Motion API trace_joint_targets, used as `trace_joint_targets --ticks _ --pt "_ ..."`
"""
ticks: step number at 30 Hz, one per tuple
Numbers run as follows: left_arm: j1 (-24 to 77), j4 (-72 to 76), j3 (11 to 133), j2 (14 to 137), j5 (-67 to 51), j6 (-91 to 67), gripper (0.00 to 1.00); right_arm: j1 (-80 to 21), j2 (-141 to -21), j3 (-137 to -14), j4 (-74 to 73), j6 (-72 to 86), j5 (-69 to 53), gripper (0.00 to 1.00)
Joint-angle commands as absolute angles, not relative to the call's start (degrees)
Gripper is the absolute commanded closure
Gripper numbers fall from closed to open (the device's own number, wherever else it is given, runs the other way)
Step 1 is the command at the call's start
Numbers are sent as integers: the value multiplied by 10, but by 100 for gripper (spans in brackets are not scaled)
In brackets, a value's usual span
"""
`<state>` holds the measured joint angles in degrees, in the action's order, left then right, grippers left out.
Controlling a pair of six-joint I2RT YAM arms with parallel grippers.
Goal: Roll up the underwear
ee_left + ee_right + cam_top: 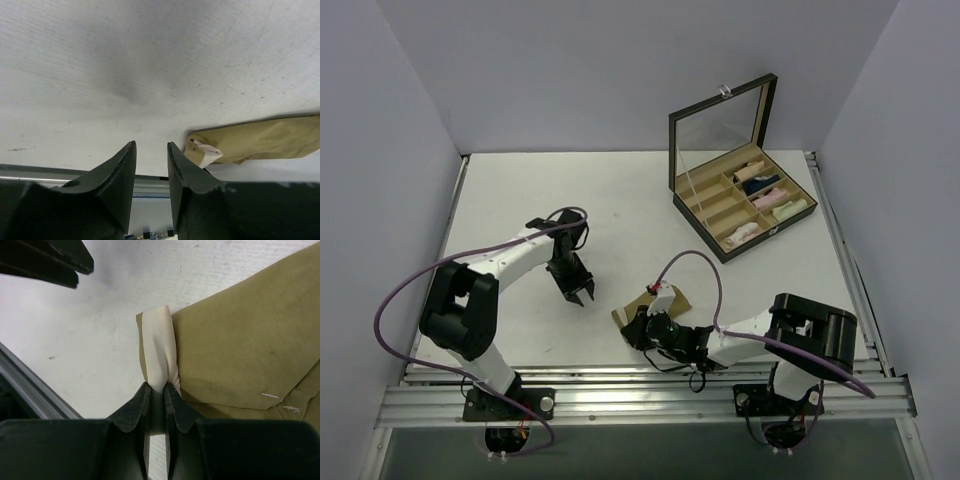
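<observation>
A tan-beige underwear [240, 335] lies flat on the white table near the front edge, with a paler band [160, 345] folded along its left side. My right gripper [157, 387] is shut on that band at its near end. From above, the underwear [625, 314] shows partly under the right gripper [634, 327]. My left gripper [578, 290] hangs to the left of the cloth, open, with nothing between its fingers. In the left wrist view the left gripper [151, 145] stands just left of the underwear [260, 140], apart from it.
An open dark box [740, 200] with a mirrored lid stands at the back right; its compartments hold several cloth rolls, pale pink, navy and mint green. The table's metal front rail [640, 385] runs just in front of both grippers. The left gripper's fingers [50, 260] show in the right wrist view's top left.
</observation>
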<state>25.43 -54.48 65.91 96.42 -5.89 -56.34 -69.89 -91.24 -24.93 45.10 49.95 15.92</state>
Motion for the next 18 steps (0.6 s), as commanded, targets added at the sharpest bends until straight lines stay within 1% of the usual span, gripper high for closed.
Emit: trace_joint_targets --ticks 1,3,6,13,18 --pt "259 -471 623 937 -81 -573 60 -680 -942 -196 454 544 83 100" --pt "265 -419 609 929 -111 -571 60 -670 -956 -181 489 551 66 100" --pt "278 -370 594 924 -143 -567 60 -664 -972 -181 501 558 59 100" --pt "324 -309 579 918 -167 -565 57 -657 -996 -192 497 562 45 100" --pt "347 -314 568 918 -159 -574 56 -652 -994 -190 492 563 40 100"
